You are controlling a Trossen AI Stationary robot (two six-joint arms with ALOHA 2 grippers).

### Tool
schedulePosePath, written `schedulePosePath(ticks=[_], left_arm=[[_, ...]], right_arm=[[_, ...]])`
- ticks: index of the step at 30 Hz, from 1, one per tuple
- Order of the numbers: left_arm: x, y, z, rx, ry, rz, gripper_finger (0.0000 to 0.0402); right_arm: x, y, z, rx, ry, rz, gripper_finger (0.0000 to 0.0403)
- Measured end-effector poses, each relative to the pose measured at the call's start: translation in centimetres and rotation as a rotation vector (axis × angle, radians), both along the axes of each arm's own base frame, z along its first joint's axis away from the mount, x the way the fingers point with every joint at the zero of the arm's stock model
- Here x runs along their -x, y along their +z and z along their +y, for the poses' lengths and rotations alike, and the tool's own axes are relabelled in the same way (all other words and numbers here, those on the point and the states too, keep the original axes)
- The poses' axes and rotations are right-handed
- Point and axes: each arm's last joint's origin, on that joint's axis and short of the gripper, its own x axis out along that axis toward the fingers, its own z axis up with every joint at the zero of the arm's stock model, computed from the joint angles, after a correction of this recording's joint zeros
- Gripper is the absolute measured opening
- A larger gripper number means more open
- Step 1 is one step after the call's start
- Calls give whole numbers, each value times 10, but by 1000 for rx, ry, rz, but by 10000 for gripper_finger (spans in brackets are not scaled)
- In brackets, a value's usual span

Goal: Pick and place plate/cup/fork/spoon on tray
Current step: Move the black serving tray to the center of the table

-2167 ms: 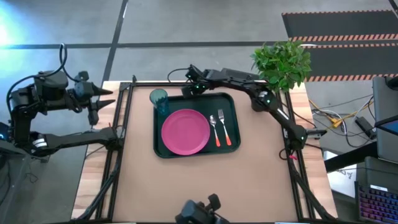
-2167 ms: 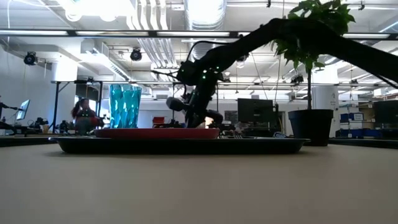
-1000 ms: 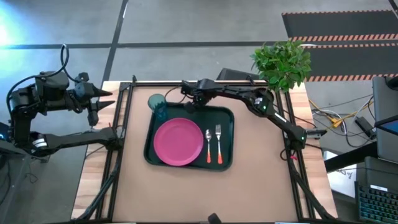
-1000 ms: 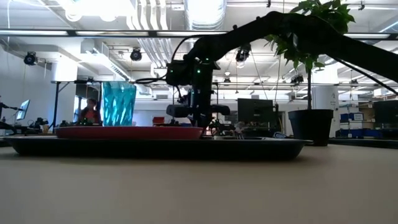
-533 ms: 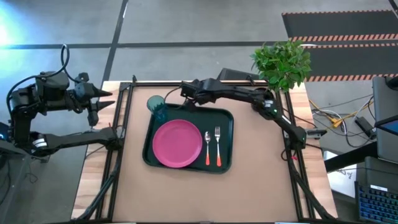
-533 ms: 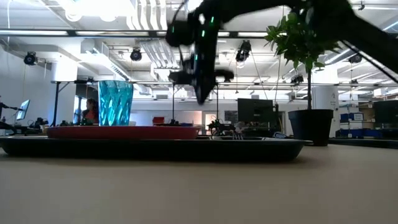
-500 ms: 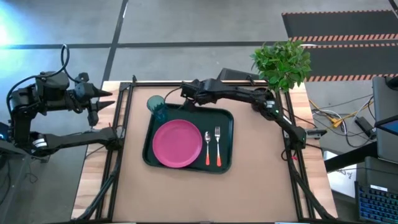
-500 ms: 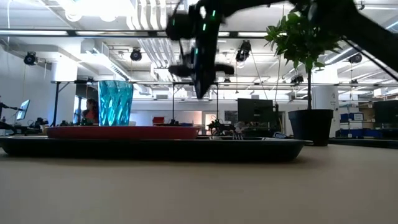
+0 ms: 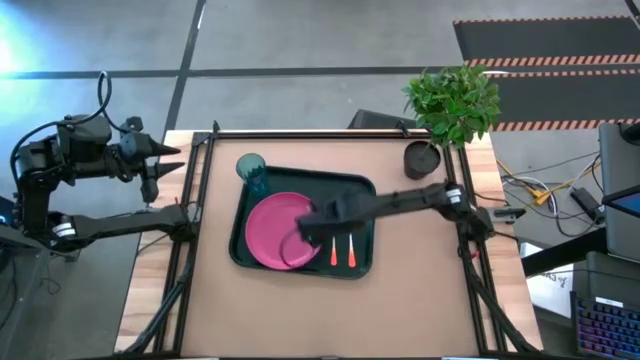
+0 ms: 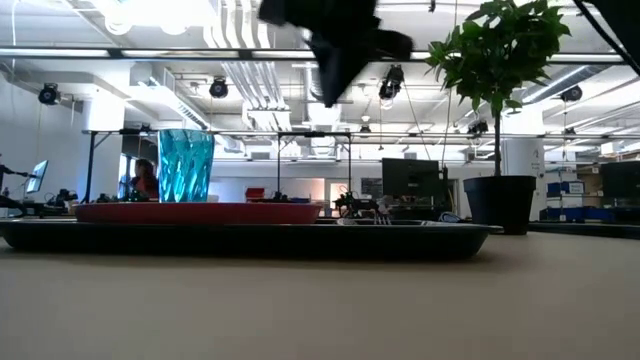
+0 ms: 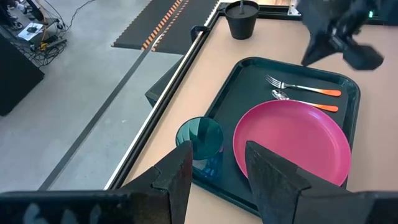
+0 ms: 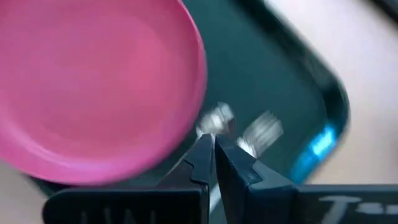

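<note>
Four pieces of tableware lie on the tray (image 9: 362, 190), which sits on the table (image 9: 400, 300). The right tool (image 9: 300, 232) hangs above the tray, over the right edge of the plate (image 9: 272, 225), with its fingers (image 12: 202, 160) drawn together and nothing between them. Directly under that tool, in the right wrist view, the plate (image 12: 93, 81) fills one side, and the metal ends of the spoon (image 12: 214, 119) and fork (image 12: 264, 130) lie just beyond the fingertips on the tray floor (image 12: 261, 62). Seen from above, the orange-red handles of the spoon (image 9: 333, 253) and fork (image 9: 351, 253) lie side by side just to the right of the right tool, parallel and close together without touching. The cup (image 9: 251, 171) stands upright at the tray's far left corner, well beyond the right tool and just past the plate's rim. In the low view the right tool (image 10: 335, 40) is raised well clear of the plate (image 10: 195, 211) and the cup (image 10: 186, 165).

The left tool (image 9: 150, 165) waits off the left edge of the table, well apart from the tray; its fingers (image 11: 273, 180) stand apart and empty, with the cup (image 11: 200, 146) in front of them. A potted plant (image 9: 450, 105) stands at the table's far right corner, well beyond the right tool.
</note>
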Motion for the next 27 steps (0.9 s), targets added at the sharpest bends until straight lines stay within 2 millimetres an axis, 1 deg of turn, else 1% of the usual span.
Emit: schedulePosePath(ticks=[4, 7, 9, 12, 17, 19, 23, 27], left_arm=[[0, 0, 0, 0, 0, 0, 131], [0, 0, 0, -1, 0, -1, 131], [0, 0, 0, -1, -1, 0, 131], [0, 0, 0, -2, -1, 0, 131], [0, 0, 0, -2, -1, 0, 131], [0, 0, 0, -2, -1, 0, 131], [0, 0, 0, -2, -1, 0, 131], [0, 0, 0, -3, -1, 0, 131]], right_arm=[[11, -43, 28, -79, -106, 139, 8], [21, -68, 47, -133, -174, 197, 8], [25, -83, 56, -170, -201, 202, 8], [26, -100, 62, -198, -232, 168, 8], [21, -116, 65, -276, -231, 98, 8], [18, -119, 66, -296, -217, 69, 8], [17, -119, 70, -314, -209, 46, 8], [18, -116, 80, -340, -207, 46, 8]])
